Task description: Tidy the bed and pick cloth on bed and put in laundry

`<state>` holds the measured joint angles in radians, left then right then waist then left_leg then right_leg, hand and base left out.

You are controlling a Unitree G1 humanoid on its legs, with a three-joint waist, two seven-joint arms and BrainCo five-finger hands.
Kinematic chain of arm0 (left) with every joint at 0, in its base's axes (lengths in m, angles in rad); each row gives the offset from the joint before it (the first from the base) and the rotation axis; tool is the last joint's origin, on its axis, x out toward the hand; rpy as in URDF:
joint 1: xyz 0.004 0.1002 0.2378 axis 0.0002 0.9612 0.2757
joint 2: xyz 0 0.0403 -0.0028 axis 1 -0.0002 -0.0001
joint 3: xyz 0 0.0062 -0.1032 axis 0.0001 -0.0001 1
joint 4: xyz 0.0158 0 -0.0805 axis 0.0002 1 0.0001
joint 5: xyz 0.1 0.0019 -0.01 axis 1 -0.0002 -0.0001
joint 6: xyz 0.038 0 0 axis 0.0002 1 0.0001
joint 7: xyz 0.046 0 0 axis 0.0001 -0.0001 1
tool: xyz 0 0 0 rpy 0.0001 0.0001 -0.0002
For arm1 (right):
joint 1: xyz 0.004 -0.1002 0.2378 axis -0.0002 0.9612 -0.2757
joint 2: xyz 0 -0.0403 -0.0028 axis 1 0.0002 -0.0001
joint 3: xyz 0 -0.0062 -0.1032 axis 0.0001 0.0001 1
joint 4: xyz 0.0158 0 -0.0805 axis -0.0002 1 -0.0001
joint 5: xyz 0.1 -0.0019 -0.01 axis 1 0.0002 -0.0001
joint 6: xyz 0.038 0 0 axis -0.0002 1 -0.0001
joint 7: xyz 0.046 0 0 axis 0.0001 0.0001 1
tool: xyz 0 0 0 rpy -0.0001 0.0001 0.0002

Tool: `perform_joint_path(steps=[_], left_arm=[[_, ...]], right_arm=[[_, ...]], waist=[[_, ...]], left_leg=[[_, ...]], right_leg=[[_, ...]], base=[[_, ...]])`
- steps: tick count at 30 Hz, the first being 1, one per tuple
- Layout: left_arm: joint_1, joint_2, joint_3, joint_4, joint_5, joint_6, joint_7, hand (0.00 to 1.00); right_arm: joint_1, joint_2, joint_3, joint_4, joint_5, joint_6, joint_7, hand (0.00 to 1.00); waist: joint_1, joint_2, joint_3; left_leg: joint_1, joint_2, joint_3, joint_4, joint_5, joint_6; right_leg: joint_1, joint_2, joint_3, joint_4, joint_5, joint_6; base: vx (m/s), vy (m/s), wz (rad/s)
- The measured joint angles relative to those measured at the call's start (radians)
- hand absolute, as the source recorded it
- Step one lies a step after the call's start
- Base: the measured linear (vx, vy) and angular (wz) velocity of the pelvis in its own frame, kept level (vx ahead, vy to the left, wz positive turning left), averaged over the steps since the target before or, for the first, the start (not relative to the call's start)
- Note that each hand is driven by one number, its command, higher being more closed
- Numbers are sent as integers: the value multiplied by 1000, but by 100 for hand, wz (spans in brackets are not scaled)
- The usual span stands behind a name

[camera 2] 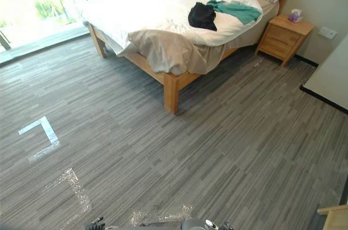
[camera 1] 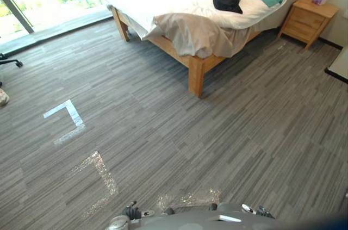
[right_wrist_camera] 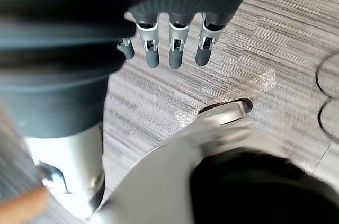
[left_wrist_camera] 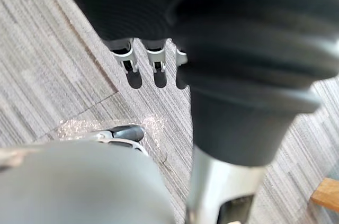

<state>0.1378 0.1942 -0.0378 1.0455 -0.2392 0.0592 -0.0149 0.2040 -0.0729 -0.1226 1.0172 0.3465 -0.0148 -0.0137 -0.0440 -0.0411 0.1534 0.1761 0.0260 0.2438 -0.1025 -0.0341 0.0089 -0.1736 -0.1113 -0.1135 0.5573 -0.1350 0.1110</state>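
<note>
Trouble most likely starts at the crumpled black cloth (camera 2: pixel 202 16). It lies on the soft white duvet (camera 2: pixel 147 7) of the light wooden-framed bed (camera 2: pixel 142 61), touching a spread teal-green garment (camera 2: pixel 236 10). Fingers closing there could gather duvet with it, drag the teal piece along, or take one and leave the other. The beige sheet (camera 2: pixel 168 50) hangs loose over the near corner post (camera 2: pixel 171 94) and could snag on the approach (that post juts toward the robot).

Both cloths sit toward the pillow end, well apart from either hand, with a wide stretch of grey striped floor (camera 2: pixel 217 148) between. The left hand (left_wrist_camera: pixel 157 62) hangs low over the floor, fingers straight and relaxed, holding nothing. The right hand (right_wrist_camera: pixel 177 48) hangs likewise, fingers straight in a row, empty.
</note>
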Motion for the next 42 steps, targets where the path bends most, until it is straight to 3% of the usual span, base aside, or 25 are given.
perform_joint_path(steps=[4, 6, 8, 11, 12, 13, 14, 16, 18, 20, 21, 23, 27, 29, 30, 31, 32, 33, 35, 37, 38, 39, 40, 41, 42], left_arm=[[-22, 7, -1, 0, 16, 14, 13, 0], [-49, -12, -1, 1, 19, 26, 24, 0], [-52, -18, 0, 0, 21, 23, 24, 0], [-48, -7, 4, 0, 34, 15, 24, 0], [-44, -15, 3, 1, 41, 13, 25, 0], [-28, -41, 2, 3, 58, 12, 27, 0], [-27, -50, 3, 3, 60, 12, 27, 0], [-27, -66, 38, 2, 26, -7, 42, 0], [-26, -88, 84, -1, -40, -38, 77, 0], [-26, -105, 97, -5, -88, -77, 84, 0], [-27, -104, 99, -12, -94, -100, 85, 0], [-31, -119, 97, -34, -81, -120, 77, 0], [-43, -158, 101, -88, -47, -172, 56, 0], [-42, -158, 105, -90, -46, -180, 57, 0], [-41, -163, 120, -87, -47, -179, 59, 0], [-41, -164, 121, -87, -48, -179, 59, 0], [-38, -158, 124, -86, -55, -179, 62, 0], [-40, -129, 124, -88, -56, -173, 66, 0], [-41, -111, 124, -90, -56, -171, 66, 0], [-44, -107, 132, -91, -61, -164, 65, 0], [-44, -108, 137, -89, -66, -164, 66, 0], [-42, -111, 133, -79, -63, -160, 66, 0], [-35, -123, 113, -65, -61, -153, 65, 0], [-38, -104, 83, -38, -43, -148, 64, 0], [-38, -92, 73, -34, -42, -146, 63, 0]], right_arm=[[9, 34, -79, -1, 18, 6, 6, 0], [8, 29, -118, -16, 55, 9, 11, 0], [18, 26, -115, -32, 72, 7, 11, 0], [46, 41, -96, -41, 61, -3, 8, 0], [70, 41, -102, -42, 57, -16, 5, 0], [76, 22, -100, -47, 41, -35, -5, 0], [78, 18, -101, -49, 40, -39, -10, 0], [70, 16, -113, -45, 41, -42, -30, 0], [66, 19, -148, -28, 33, -38, -26, 0], [45, 6, -147, 11, 30, -47, -20, 0], [32, 1, -143, 44, 31, -49, -15, 0], [-6, -5, -141, 63, 34, -54, -7, 0], [-53, 2, -140, 12, 51, -77, 31, 0], [-47, 17, -138, -13, 50, -85, 33, 0], [-35, 21, -132, -29, 47, -95, 36, 0], [-31, 21, -130, -35, 45, -99, 37, 0], [-18, 24, -105, -40, 35, -108, 39, 0], [-9, 50, -56, -47, 11, -113, 48, 0], [-5, 73, -46, -61, -19, -122, 51, 0], [-8, 94, -50, -64, -41, -123, 46, 0], [-9, 92, -58, -57, -69, -123, 40, 0], [-7, 91, -66, -48, -76, -121, 38, 0], [-8, 79, -82, -39, -77, -124, 36, 0], [-35, 69, -94, -19, -77, -123, 27, 0], [-48, 70, -102, -5, -75, -122, 27, 0]], waist=[[2, -10, 15], [-3, 36, 55], [-4, 51, 66], [3, 23, 85], [3, 25, 84], [-8, 58, 70], [-12, 72, 58], [-18, 88, 41], [-25, 96, 36], [-17, 103, 35], [-13, 87, 40], [0, 84, 37], [60, 92, 42], [60, 88, 43], [58, 90, 43], [58, 90, 42], [65, 77, 34], [60, 29, 9], [63, 0, 4], [64, -4, 3], [81, -4, -2], [82, -3, -21], [66, 6, -44], [55, 16, -40], [44, -2, -29]], left_leg=[[42, 25, -8, 9, -25, -6], [22, 109, 6, 88, -82, -35], [21, 153, 31, 119, -115, -67], [109, 178, 96, 157, -192, -137], [158, 196, 119, 162, -219, -151], [193, 240, 154, 162, -245, -126], [195, 254, 159, 168, -247, -111], [176, 297, 162, 261, -156, -106], [56, 377, 66, 555, -69, -110], [-60, 414, -24, 867, -81, -152], [-120, 403, -36, 997, -122, -164], [-205, 346, -32, 1036, -182, -161], [-417, 206, 35, 818, -238, -102], [-439, 172, 93, 639, -196, -87], [-437, 163, 140, 471, -125, -69], [-438, 163, 151, 429, -86, -54], [-415, 158, 181, 410, 29, 29], [-403, 118, 222, 398, -7, 49], [-401, 116, 278, 434, -37, 71], [-404, 170, 406, 555, -60, 99], [-402, 204, 478, 638, -76, 98], [-370, 173, 474, 577, -90, 88], [-302, 128, 431, 480, -155, 88], [-242, 66, 375, 409, -199, 103], [-209, 36, 362, 387, -205, 105]], right_leg=[[-10, -10, -90, 53, -36, -35], [-56, 8, -142, -25, -61, -57], [-94, 5, -151, -175, 6, -47], [-66, -43, -147, -364, 99, -38], [-63, -47, -161, -324, 159, -53], [-99, -20, -188, -200, 118, -104], [-118, -11, -191, -159, 85, -118], [-134, 18, -195, -81, -11, -157], [-53, 71, -202, -141, -47, -170], [75, 125, -199, -249, -45, -176], [169, 146, -190, -324, -33, -196], [252, 153, -155, -389, -29, -205], [364, 135, -25, -484, -37, -202], [406, 109, 12, -503, -63, -173], [448, 97, 45, -516, -92, -146], [464, 94, 53, -519, -103, -139], [495, 82, 75, -522, -124, -116], [496, 36, 66, -520, -105, -109], [500, 6, 55, -532, -45, -109], [524, -1, 44, -541, 42, -95], [538, -8, 45, -513, 92, -89], [520, -15, 44, -457, 92, -89], [479, -16, 33, -320, 83, -77], [373, -51, 8, -24, 66, 4], [307, -79, 9, 138, 52, 39]], base=[[124, -30, -10], [171, -130, -28], [185, -133, -35], [396, -290, -43], [587, -438, -41], [499, -366, -31], [485, -348, -30], [545, -417, -29], [519, -350, -8], [477, -207, 0], [521, -180, -2], [546, -143, -45], [441, 71, -95], [452, 227, -93], [469, 273, -80], [521, 314, -72], [646, 361, -43], [546, 297, -38], [508, 262, -19], [456, 250, -1], [362, 236, 2], [431, 324, 11], [341, 324, 44], [366, 309, 60], [403, 263, 90]])
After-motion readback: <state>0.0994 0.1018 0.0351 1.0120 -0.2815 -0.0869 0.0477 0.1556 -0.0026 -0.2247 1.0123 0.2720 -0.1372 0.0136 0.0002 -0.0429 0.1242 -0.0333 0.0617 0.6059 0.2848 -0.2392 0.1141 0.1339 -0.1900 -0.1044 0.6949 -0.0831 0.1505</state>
